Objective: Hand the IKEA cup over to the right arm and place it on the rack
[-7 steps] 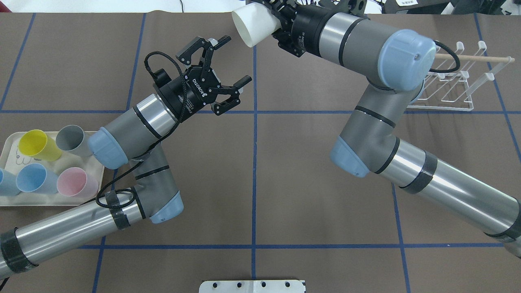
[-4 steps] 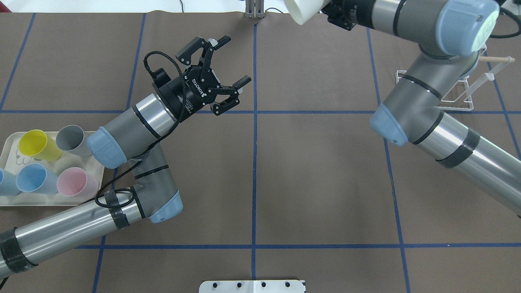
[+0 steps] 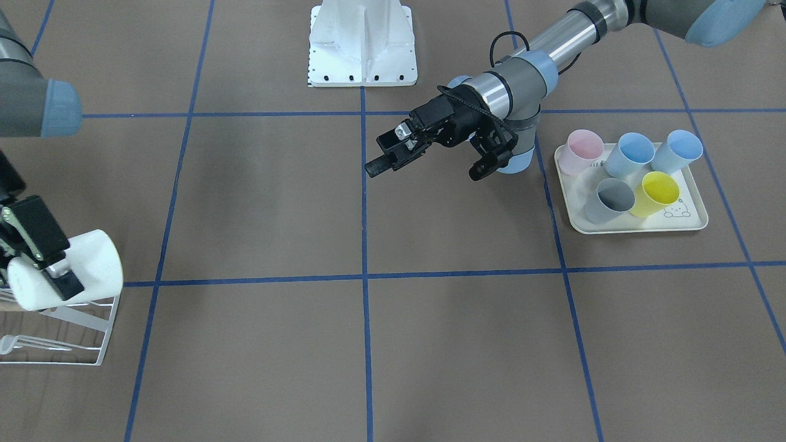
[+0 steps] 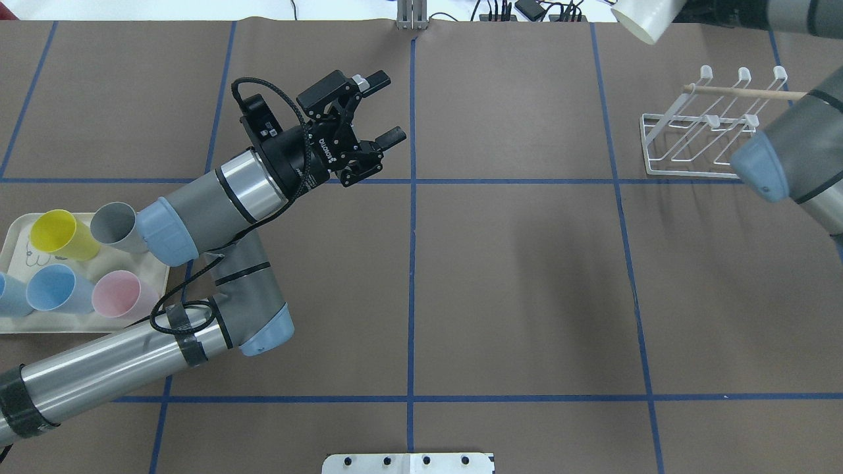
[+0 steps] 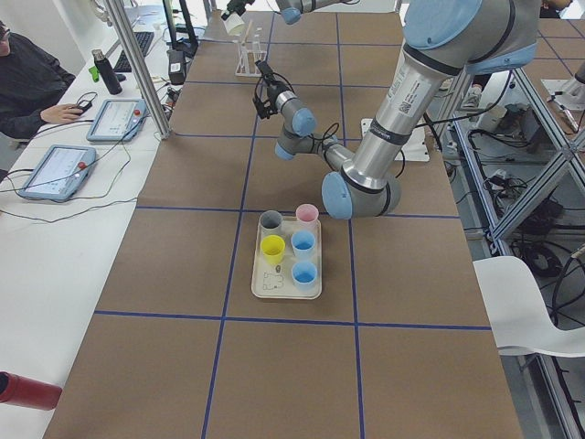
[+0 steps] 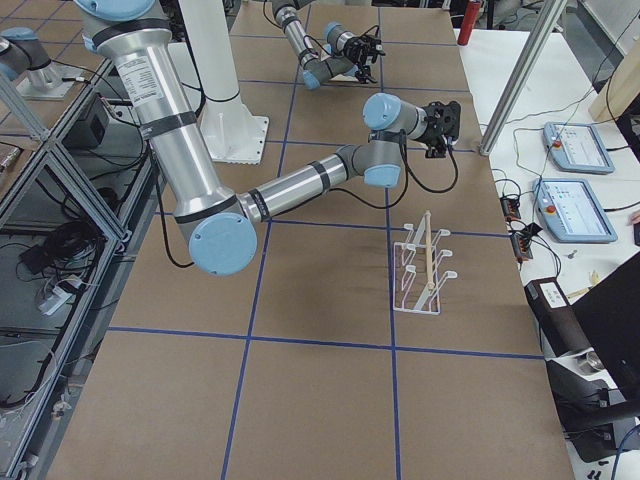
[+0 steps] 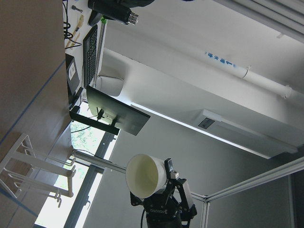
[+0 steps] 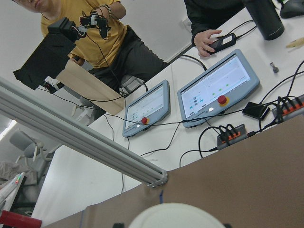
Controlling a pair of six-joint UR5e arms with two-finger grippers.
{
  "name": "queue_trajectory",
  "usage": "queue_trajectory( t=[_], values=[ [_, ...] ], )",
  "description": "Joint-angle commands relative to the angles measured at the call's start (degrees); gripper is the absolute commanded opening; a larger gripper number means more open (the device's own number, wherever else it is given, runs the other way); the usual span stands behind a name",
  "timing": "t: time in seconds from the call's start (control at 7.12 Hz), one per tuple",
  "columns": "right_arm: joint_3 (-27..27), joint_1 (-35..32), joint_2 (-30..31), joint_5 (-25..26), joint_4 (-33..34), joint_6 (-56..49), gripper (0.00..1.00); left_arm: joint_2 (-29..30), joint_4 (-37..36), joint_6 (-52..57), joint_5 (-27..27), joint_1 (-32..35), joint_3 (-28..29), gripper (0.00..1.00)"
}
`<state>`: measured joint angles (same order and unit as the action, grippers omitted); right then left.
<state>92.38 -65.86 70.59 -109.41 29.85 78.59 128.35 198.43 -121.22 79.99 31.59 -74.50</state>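
Note:
The IKEA cup is white and lies tilted in the air, with my right gripper shut on its base end. It hangs above the white wire rack without touching it. In the overhead view the cup shows at the top right, beyond the rack with its wooden dowel. The left wrist view shows the cup mouth-on. My left gripper hangs open and empty over the table's middle, far from the cup.
A cream tray with several coloured cups sits at the left, beside my left arm's elbow. The robot's white base plate is at the near edge. People sit at a side desk with tablets.
My right arm has swung the white cup rightward, from above the table's far centre to over the rack. My left gripper has turned slightly and stays open.

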Motion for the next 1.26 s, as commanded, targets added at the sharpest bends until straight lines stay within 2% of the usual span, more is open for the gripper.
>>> queue_trajectory(
  t=[0.0,0.28,0.42,0.56,0.7,0.84,1.12],
  values=[
    [0.3,-5.3,6.9,-1.8,1.0,-15.1,0.0,-0.1,-2.0,6.4,0.9,0.3,0.1,1.0],
    [0.9,-9.1,12.4,-0.5,1.0,-25.3,0.0,0.0,-6.6,9.3,2.4,1.0,-0.2,1.0],
    [2.2,-10.1,16.2,1.1,1.0,-31.9,0.0,0.1,-8.1,9.4,6.2,3.1,-0.2,1.0],
    [4.5,-10.0,19.9,6.8,1.0,-35.7,0.0,0.1,-9.3,9.4,10.2,5.5,-0.3,1.0],
    [7.0,-9.6,22.9,8.4,1.0,-36.2,0.0,0.0,-9.4,9.4,10.8,5.9,-0.2,1.0],
    [7.1,-8.8,24.1,8.9,1.0,-38.2,0.0,0.0,-9.4,9.4,10.8,5.9,-0.1,1.0],
    [7.2,-2.0,24.3,17.7,0.9,-39.5,0.0,0.1,-9.3,9.4,10.8,5.8,-0.1,1.0]
  ],
)
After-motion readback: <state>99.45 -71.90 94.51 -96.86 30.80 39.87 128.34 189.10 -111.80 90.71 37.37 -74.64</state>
